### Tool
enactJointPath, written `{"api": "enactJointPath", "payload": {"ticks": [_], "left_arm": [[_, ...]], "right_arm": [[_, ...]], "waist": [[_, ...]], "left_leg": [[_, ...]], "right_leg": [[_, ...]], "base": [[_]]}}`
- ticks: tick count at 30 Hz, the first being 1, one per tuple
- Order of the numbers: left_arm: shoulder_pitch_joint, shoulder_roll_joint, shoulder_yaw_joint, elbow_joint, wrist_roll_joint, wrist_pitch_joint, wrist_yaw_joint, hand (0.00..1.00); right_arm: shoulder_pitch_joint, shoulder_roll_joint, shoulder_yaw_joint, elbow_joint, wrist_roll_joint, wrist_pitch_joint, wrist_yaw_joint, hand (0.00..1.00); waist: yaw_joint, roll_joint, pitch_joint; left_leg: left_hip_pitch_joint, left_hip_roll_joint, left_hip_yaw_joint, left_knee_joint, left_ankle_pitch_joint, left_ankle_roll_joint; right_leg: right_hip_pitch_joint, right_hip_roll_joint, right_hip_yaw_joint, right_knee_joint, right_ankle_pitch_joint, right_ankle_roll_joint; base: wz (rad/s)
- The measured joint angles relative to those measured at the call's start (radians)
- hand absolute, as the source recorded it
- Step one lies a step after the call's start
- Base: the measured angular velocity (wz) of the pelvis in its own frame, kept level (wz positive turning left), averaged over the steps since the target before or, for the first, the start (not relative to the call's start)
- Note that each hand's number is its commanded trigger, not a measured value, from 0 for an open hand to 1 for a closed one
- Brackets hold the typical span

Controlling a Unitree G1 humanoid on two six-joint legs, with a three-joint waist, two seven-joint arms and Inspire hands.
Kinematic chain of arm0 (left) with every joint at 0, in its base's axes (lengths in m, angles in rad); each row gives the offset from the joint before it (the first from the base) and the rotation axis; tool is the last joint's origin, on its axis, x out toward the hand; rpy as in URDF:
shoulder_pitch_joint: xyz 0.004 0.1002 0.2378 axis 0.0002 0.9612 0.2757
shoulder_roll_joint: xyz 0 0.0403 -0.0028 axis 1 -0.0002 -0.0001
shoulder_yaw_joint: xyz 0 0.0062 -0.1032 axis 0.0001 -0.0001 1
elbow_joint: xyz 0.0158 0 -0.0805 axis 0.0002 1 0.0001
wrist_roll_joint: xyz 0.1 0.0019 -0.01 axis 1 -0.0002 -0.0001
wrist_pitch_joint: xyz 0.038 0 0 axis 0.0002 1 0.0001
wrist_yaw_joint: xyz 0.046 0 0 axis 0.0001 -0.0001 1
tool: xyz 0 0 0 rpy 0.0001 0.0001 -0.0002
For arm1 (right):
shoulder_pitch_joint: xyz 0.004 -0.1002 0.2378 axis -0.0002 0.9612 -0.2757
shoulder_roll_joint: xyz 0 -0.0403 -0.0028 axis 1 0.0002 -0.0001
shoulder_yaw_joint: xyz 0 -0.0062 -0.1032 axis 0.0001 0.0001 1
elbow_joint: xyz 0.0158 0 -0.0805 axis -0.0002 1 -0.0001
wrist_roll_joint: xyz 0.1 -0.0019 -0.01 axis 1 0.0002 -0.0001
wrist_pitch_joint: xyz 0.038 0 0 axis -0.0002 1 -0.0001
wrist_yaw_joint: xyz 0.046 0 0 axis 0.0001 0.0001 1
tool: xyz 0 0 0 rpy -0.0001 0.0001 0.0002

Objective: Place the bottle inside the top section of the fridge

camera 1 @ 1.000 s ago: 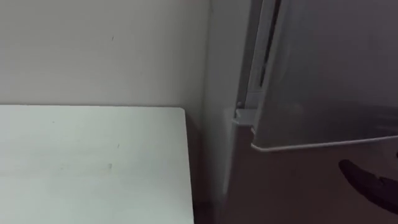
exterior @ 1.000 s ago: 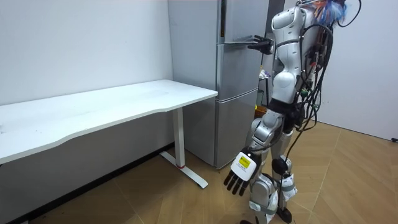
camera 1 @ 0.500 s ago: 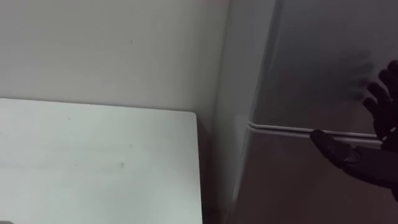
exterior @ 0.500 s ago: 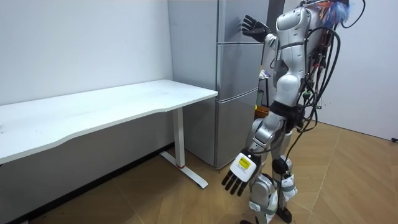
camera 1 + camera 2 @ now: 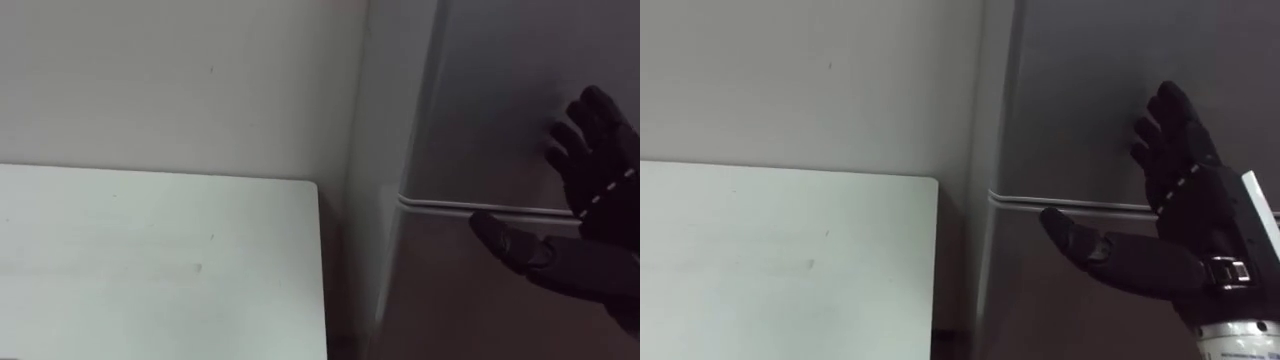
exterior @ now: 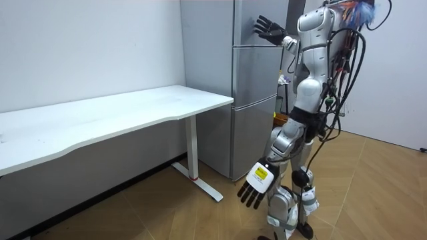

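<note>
A plain pale wall [image 6: 87,47] backs the scene, smooth and matte. Along it runs a long white table [image 6: 100,117] with a flat, thin top and a white metal leg [image 6: 193,150] on a flat foot. Its squared far right corner lies just beside the fridge's side panel.

The fridge [image 6: 257,100] is a tall grey box with a brushed, dull metallic skin. Its upper door [image 5: 500,90] is closed flush, and a narrow pale seam [image 5: 450,206] divides it from the door below. The robot stands upright on the wood-plank floor [image 6: 373,193], facing the fridge's front.

Its right hand [image 5: 1185,215], black and jointed, is raised before the upper door's lower edge. The fingers are straight and spread apart, pointing up, with the thumb stretched out sideways below the seam. Whether they touch the metal I cannot tell.

The left hand [image 6: 257,189] hangs low beside the leg, fingers straight and slightly fanned, holding nothing. Where the bottle is I cannot tell.
</note>
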Motion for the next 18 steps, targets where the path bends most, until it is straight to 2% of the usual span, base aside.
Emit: {"api": "enactJointPath", "payload": {"ticks": [4, 7, 14, 18], "left_arm": [[0.001, -0.009, -0.005, 0.0, 0.042, 0.051, -0.001, 0.0], [-0.006, -0.01, -0.013, -0.002, 0.058, 0.076, 0.0, 0.0], [-0.006, -0.01, -0.015, -0.024, 0.063, 0.085, 0.002, 0.0], [-0.002, -0.01, -0.031, -0.024, 0.065, 0.091, 0.002, 0.0]], "right_arm": [[-0.004, 0.01, 0.0, 0.02, 0.01, -0.018, 0.01, 0.0], [-0.024, 0.011, 0.008, 0.055, 0.009, -0.023, 0.008, 0.0], [-0.056, 0.019, 0.035, 0.106, 0.01, -0.035, -0.014, 0.0], [-0.064, 0.019, 0.035, 0.114, 0.01, -0.035, -0.027, 0.0]], "waist": [[0.001, 0.003, -0.0006], [0.003, 0.006, -0.0007], [0.003, 0.008, -0.0009], [0.005, 0.015, -0.0044]], "left_leg": [[0.001, 0.0, -0.002, 0.003, 0.0, 0.0], [0.001, 0.0, -0.002, 0.008, 0.0, 0.0], [-0.001, 0.001, -0.013, 0.015, 0.0, 0.0], [-0.001, 0.001, -0.013, 0.016, 0.001, 0.001]], "right_leg": [[0.007, 0.001, -0.003, -0.011, 0.006, 0.001], [0.003, 0.0, -0.003, -0.011, 0.007, 0.0], [0.006, 0.0, -0.01, -0.01, 0.009, -0.001], [0.007, -0.002, -0.013, -0.009, 0.011, -0.002]], "base": [[0.01], [0.0], [0.03], [0.0]]}}
